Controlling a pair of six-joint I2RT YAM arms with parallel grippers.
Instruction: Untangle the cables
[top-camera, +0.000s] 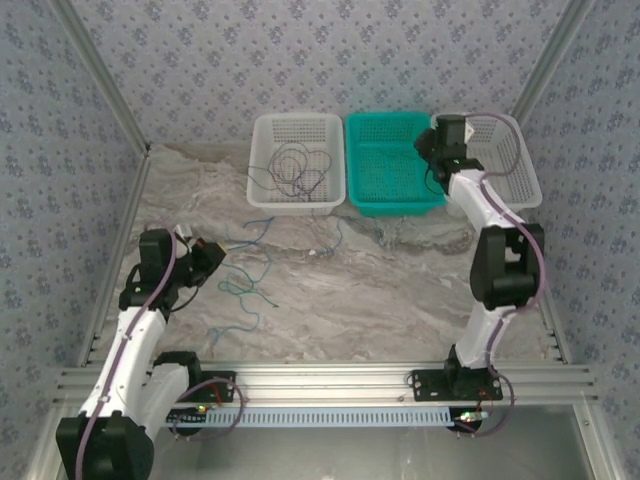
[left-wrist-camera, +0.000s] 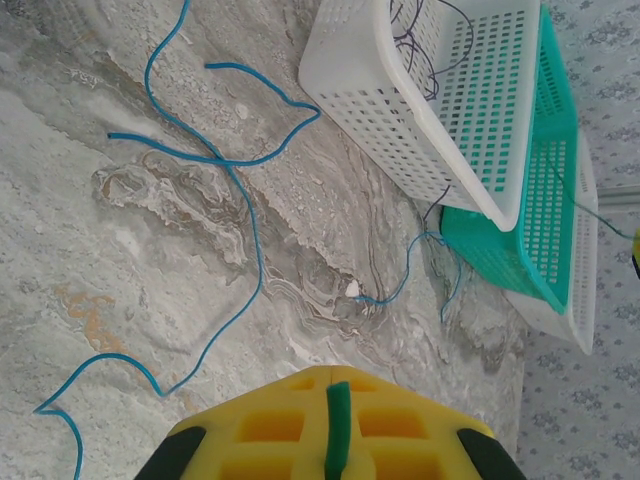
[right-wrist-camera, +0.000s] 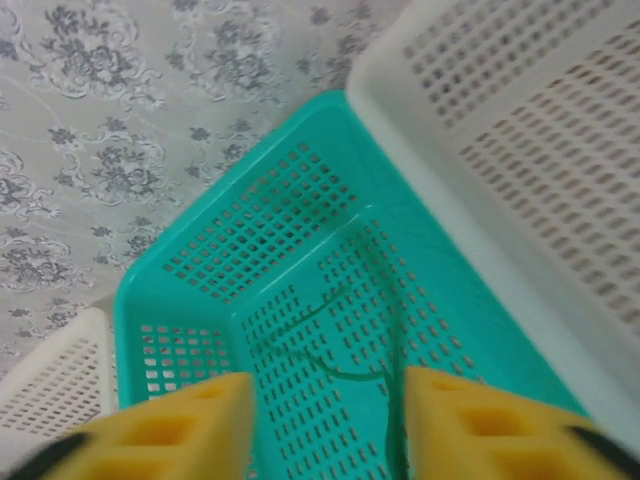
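**One wire per basket, blue and green ones left to sort**

The right gripper (right-wrist-camera: 325, 425) hangs over the teal basket (right-wrist-camera: 200, 250) with its yellow fingers spread wide and a green wire still between them. The green cable (right-wrist-camera: 340, 345) hangs from the gripper down into the basket, which reads as a wire being dropped into its own bin so it cannot re-tangle with the others. By the same logic the dark cable (top-camera: 295, 165) sits coiled in the left white basket (top-camera: 262, 135), while the right white basket (right-wrist-camera: 520, 120) looks like the spot meant for the last one.

That last one, the blue cable (left-wrist-camera: 248, 212), sprawls in open loops across the table (left-wrist-camera: 100, 250), reaching close to the left white basket. The left gripper (left-wrist-camera: 338, 410) hovers low beside it, clenched, and I see a wire pinched in it.

The wires are hair-thin, limp and springy, keeping lazy curls. The baskets are rigid plastic with slotted lattice walls that a wire end could snag. The tabletop is smooth, printed with grey marble veining.
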